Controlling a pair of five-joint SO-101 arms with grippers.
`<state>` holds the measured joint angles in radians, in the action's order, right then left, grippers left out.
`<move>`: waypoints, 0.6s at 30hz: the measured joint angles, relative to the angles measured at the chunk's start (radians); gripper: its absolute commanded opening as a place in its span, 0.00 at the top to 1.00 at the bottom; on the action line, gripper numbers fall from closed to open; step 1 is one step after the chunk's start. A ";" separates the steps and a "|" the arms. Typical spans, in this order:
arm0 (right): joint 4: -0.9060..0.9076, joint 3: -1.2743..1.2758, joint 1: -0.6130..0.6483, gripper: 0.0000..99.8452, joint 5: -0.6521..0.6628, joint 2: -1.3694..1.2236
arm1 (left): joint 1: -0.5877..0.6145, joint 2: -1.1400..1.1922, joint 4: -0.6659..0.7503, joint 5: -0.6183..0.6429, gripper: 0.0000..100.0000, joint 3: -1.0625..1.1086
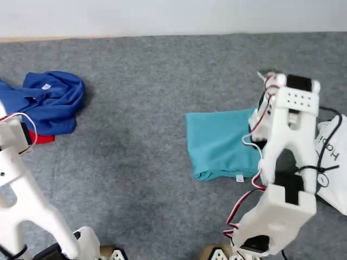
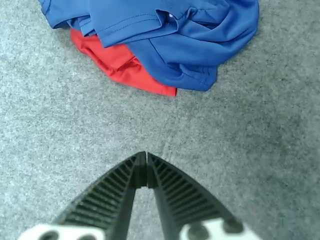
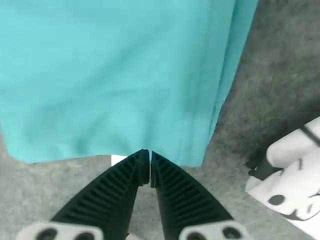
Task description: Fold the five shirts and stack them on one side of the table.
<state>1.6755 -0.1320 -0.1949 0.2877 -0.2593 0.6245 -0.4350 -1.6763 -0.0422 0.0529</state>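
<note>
A crumpled blue shirt (image 1: 51, 100) lies at the table's far left on top of a red shirt (image 1: 42, 138). My left gripper (image 2: 146, 161) is shut and empty over bare carpet, a short way from the red shirt (image 2: 125, 65) and the blue shirt (image 2: 165, 30). A folded teal shirt (image 1: 219, 143) lies right of centre. My right gripper (image 3: 149, 156) is shut, its tips at the edge of the teal shirt (image 3: 115, 75) beside a small white label (image 3: 118, 160); I see no cloth pinched. A white printed shirt (image 1: 333, 162) lies at the right edge.
The table is covered in grey carpet (image 1: 141, 162), open across the middle. The right arm (image 1: 287, 141) stands over the teal shirt's right side. The left arm (image 1: 21, 195) rises from the near left corner. The white shirt (image 3: 295, 180) lies close beside the right gripper.
</note>
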 measured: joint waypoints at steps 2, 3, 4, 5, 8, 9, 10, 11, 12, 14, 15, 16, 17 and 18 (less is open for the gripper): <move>-0.051 0.094 -0.028 0.99 0.000 0.017 | 0.000 0.000 0.000 0.000 0.99 0.000; -0.075 0.135 -0.041 0.99 0.003 0.018 | 0.000 0.000 0.000 0.000 0.99 0.000; -0.106 0.180 -0.054 0.99 0.012 0.018 | 0.000 0.000 0.000 0.000 0.99 0.000; -0.140 0.224 -0.068 0.99 0.023 0.018 | 0.000 0.000 0.000 0.000 0.99 0.000; -0.262 0.345 -0.106 0.99 0.054 0.018 | 0.000 0.000 0.000 0.000 0.99 0.000; -0.301 0.374 -0.118 0.99 0.064 0.018 | 0.000 0.000 0.000 0.000 0.99 0.000; -0.330 0.396 -0.127 0.99 0.077 0.015 | 0.000 0.000 0.000 0.000 0.99 0.000; -0.348 0.402 -0.135 0.99 0.086 0.008 | 0.000 0.000 0.000 0.000 0.99 0.000; -0.356 0.404 -0.141 0.99 0.091 0.005 | 0.000 0.000 0.000 0.000 0.99 0.000; -0.354 0.400 -0.153 0.99 0.092 0.006 | 0.000 0.000 0.000 0.000 0.99 0.000; -0.334 0.400 -0.157 0.99 0.092 0.011 | 0.000 0.000 0.000 0.000 0.99 0.000; -0.301 0.394 -0.157 0.99 0.092 0.023 | 0.000 0.000 0.000 0.000 0.99 0.000; -0.275 0.381 -0.157 0.99 0.092 0.044 | 0.000 0.000 0.000 0.000 0.99 0.000; -0.244 0.364 -0.157 0.99 0.092 0.075 | 0.000 0.000 0.000 0.000 0.99 0.000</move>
<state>1.4316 0.2317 -0.3514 0.3798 -0.1841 0.6245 -0.4350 -1.6763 -0.0422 0.0529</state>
